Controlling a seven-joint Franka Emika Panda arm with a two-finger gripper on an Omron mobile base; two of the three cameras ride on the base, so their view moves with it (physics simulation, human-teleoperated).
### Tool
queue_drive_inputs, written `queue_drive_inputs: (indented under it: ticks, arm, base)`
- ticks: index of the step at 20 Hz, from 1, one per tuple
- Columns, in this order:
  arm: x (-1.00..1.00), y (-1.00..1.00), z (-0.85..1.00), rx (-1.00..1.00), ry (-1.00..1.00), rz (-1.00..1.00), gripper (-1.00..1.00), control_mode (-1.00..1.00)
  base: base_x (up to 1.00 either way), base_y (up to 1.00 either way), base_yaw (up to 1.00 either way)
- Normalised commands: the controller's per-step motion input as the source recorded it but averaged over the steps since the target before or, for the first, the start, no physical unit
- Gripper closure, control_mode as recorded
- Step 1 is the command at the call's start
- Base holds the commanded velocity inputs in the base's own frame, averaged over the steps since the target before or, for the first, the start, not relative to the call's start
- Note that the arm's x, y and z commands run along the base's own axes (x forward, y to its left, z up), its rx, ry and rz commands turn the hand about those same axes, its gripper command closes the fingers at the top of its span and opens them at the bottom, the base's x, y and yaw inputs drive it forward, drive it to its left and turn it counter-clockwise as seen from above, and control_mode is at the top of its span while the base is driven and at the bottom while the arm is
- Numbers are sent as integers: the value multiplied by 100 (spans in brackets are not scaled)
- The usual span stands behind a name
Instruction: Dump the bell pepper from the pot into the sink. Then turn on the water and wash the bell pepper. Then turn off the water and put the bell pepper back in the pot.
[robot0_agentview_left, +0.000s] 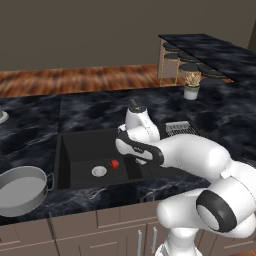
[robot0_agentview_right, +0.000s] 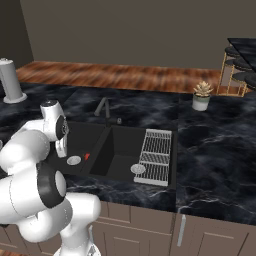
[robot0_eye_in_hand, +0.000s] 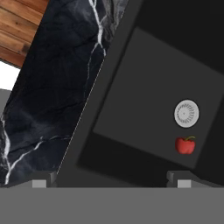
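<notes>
Down in the sink (robot0_agentview_left: 75, 150), the bell pepper (robot0_agentview_left: 115, 164) sits on the floor of the left basin, just beside the round silver drain (robot0_agentview_left: 99, 171) and on the side of it toward the divider between the two basins; from the hand view the bell pepper (robot0_eye_in_hand: 185, 145) shows as a small red blocky shape with a short stem, close below the drain (robot0_eye_in_hand: 187, 113) and not touching it. Over that same basin the gripper (robot0_eye_in_hand: 112, 177) hangs with its two dark fingertips (robot0_eye_in_hand: 41, 178) set wide apart and nothing between them, well above the basin floor. Off the sink's left end, the pot (robot0_agentview_left: 20, 190) stands upright on the dark marble surface (robot0_agentview_left: 30, 135), its pale inside bare and one small handle turned toward the sink. Behind the sink, at the divider, the short dark faucet (robot0_agentview_right: 103, 107) rises from the surface with its bent spout leaning over the basins, and no water falls from it. Over the right part of the sink lies a ribbed metal drying rack (robot0_agentview_right: 156, 156), and a second silver drain (robot0_agentview_right: 138, 169) shows in the right basin beside it. Farther back from the sink, a small potted plant (robot0_agentview_right: 202, 96) stands on the surface
</notes>
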Motion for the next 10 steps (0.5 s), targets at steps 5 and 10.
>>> queue_drive_inputs:
  ticks: [5, 10]
  arm:
    - [0, 0, -20, 7, -4, 7, -100, -100]
    - [6, 0, -10, 4, -5, 5, -100, -100]
  base:
    - [0, 0, 0]
    - [0, 0, 0]
